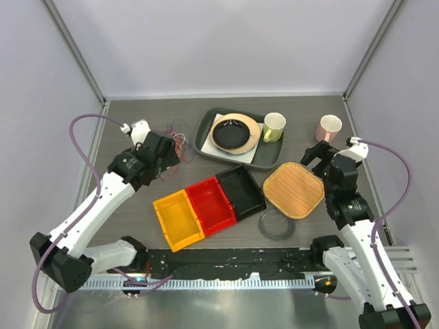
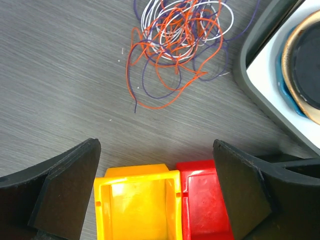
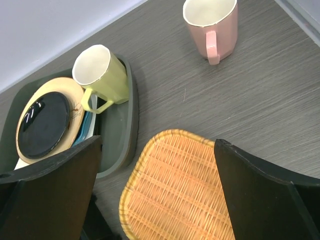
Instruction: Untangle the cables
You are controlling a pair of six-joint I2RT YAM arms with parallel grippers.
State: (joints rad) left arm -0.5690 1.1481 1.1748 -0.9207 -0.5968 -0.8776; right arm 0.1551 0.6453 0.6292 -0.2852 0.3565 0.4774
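The cables (image 2: 175, 45) are one tangled heap of thin orange-red, purple-blue and white wires on the grey table, at the top middle of the left wrist view. From above, the cables (image 1: 180, 139) lie just left of the grey tray. My left gripper (image 2: 156, 145) is open and empty. It hovers short of the tangle, over the table beyond the yellow and red bins; from above it (image 1: 169, 153) is just below the wires. My right gripper (image 3: 157, 142) is open and empty above the wicker tray, far from the cables; from above it (image 1: 317, 152) is at the right.
A grey tray (image 1: 201, 140) holds stacked plates and a yellow-green mug (image 1: 274, 127). A pink mug (image 1: 328, 127) stands at the back right. A wicker tray (image 1: 293, 189), a clear ring (image 1: 276, 224), and yellow (image 1: 178, 219), red (image 1: 212, 204) and black (image 1: 240, 190) bins fill the middle.
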